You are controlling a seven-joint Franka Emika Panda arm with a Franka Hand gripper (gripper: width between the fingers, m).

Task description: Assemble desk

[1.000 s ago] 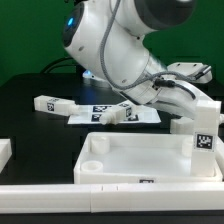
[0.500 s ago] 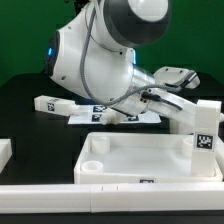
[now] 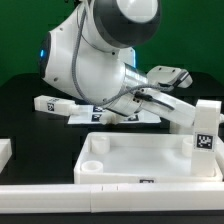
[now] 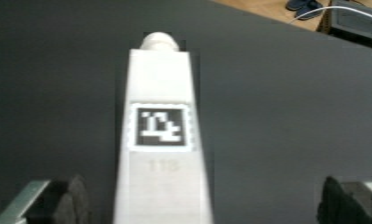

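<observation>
The white tray-like tabletop (image 3: 150, 160) lies at the front, with a round socket in its corner on the exterior view's left. A white square leg (image 3: 205, 128) with a black-and-white tag stands upright at the tabletop's corner on the exterior view's right. My gripper (image 3: 188, 110) reaches in beside this leg. In the wrist view another tagged leg (image 4: 162, 120) runs away from the camera between my open jaws (image 4: 204, 205), closer to one finger (image 4: 50, 203) than the other. Neither finger clearly touches it. A rounded peg shows at its far end.
The marker board (image 3: 135, 118) lies behind the tabletop with a loose leg (image 3: 105, 113) on it. Another tagged leg (image 3: 50, 103) lies at the back on the exterior view's left. A white block (image 3: 5, 153) sits at the left edge. A white rail (image 3: 110, 198) runs along the front.
The arm's body has swung toward the exterior view's left. The gripper stays by the upright leg, and the leg and tabletop have not moved.
</observation>
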